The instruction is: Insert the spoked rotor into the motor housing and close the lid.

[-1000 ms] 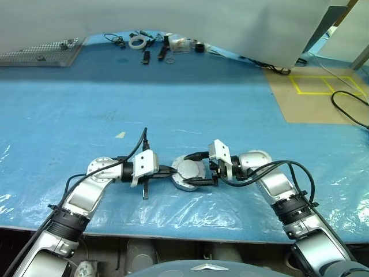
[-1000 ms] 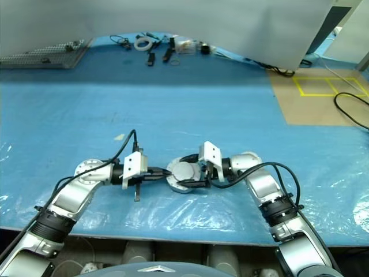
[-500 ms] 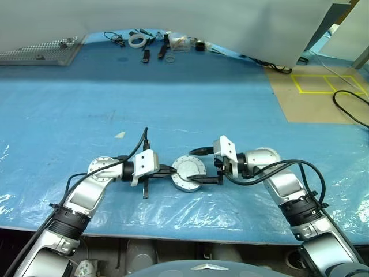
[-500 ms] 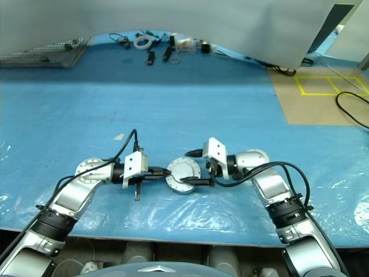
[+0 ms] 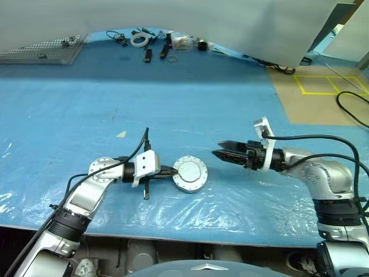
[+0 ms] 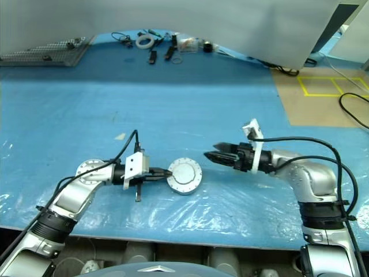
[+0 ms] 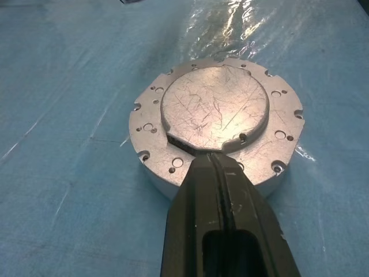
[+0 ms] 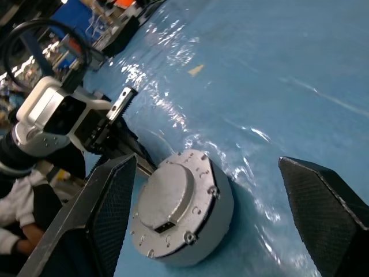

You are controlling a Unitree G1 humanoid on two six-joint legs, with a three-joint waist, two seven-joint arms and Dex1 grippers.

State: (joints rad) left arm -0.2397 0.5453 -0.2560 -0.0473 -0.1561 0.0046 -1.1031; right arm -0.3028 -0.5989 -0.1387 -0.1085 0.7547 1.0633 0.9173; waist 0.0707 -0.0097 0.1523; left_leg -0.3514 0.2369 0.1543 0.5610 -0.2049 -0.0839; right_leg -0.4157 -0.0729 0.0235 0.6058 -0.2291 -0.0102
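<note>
Left wrist view: lid (image 7: 214, 113) seated flat on motor housing (image 7: 151, 164), on blue bench (image 5: 86, 121). Left claw (image 7: 218, 167) pressed together, tips at lid rim. Right claw (image 5: 223, 154) spread, empty, well apart. Judged closed; check seating flush before easing off.

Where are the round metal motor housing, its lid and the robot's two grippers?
motor housing (image 7: 154, 167): left wrist view, side wall.
lid (image 7: 214, 109): left wrist view, plain top face.
left gripper (image 7: 214, 163): left wrist view, shut fingertips.
right gripper (image 5: 222, 154): left eye view, between fingertips.
</note>
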